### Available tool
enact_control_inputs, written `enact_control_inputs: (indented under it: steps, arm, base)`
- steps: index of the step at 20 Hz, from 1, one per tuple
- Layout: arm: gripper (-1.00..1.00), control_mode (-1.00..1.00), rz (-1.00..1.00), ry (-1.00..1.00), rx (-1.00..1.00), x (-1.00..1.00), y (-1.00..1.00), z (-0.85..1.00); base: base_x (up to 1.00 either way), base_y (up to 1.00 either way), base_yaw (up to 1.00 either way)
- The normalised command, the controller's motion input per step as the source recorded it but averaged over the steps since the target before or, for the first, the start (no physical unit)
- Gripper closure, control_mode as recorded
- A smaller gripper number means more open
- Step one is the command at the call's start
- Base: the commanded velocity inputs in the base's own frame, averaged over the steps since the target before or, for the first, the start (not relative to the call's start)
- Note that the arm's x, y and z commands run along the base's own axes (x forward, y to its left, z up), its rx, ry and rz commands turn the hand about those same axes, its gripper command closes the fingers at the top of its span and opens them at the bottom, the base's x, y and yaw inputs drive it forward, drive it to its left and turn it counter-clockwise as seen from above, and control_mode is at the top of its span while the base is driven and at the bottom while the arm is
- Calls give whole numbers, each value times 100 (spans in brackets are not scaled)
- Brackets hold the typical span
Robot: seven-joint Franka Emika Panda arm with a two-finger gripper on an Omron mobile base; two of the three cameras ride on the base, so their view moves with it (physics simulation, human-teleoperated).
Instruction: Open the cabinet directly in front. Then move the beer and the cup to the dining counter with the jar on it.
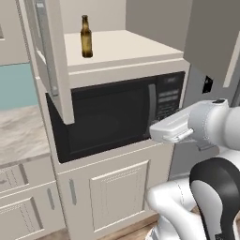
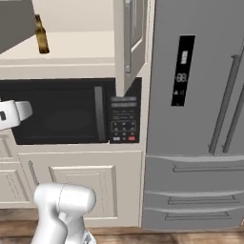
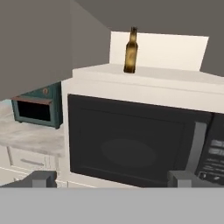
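**Cabinet doors open, beer bottle upright on the shelf, gripper held wide and empty**

The cream upper cabinet (image 1: 123, 50) with raised-panel double doors and long grey bar handles is seen with both doors swung open. Its left door (image 1: 52, 56) is turned outward toward the camera in the left base view, and its right door (image 2: 127, 43) hangs edge-on in the right base view, partly overlapping the control panel below it. On the pale shelf a slim dark brown glass bottle with a long neck and a tan label, the beer (image 1: 86, 37), is stood upright toward the shelf's left side, apart from the shelf's front edge. The bottle is also shown in the right base view (image 2: 42, 35) and in the hand view (image 3: 130, 51).

Directly below the shelf a black built-in microwave (image 1: 112, 117) with a keypad at its right is set, and below that a cream raised-panel lower door (image 1: 121, 192). To the right a grey steel refrigerator (image 2: 195, 114) with a dark display strip is placed. A beige veined marble-look worktop (image 3: 30, 136) carrying a small dark green oven (image 3: 37, 107) lies to the left.

The two-finger gripper (image 3: 112, 177) is held level with the microwave door, its dark fingertips (image 3: 43, 178) spread fully apart, with nothing between them.
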Motion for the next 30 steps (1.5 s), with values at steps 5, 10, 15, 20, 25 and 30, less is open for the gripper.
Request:
enact_control_inputs:
  steps: [5,10,15,20,25,30]
  arm:
    - [-100,100,0,0,0,0,0,0]
    - [-100,100,0,0,0,0,0,0]
    - [-100,100,0,0,0,0,0,0]
    - [-100,100,0,0,0,0,0,0]
    - [-100,100,0,0,0,0,0,0]
    - [-100,-100,0,-3,2,-1,0,37]
  base:
    - [96,0,-2]
    - [67,0,-3]
    - [6,0,-2]
    - [0,6,0]
    - [29,14,-1]
    - [0,0,0]
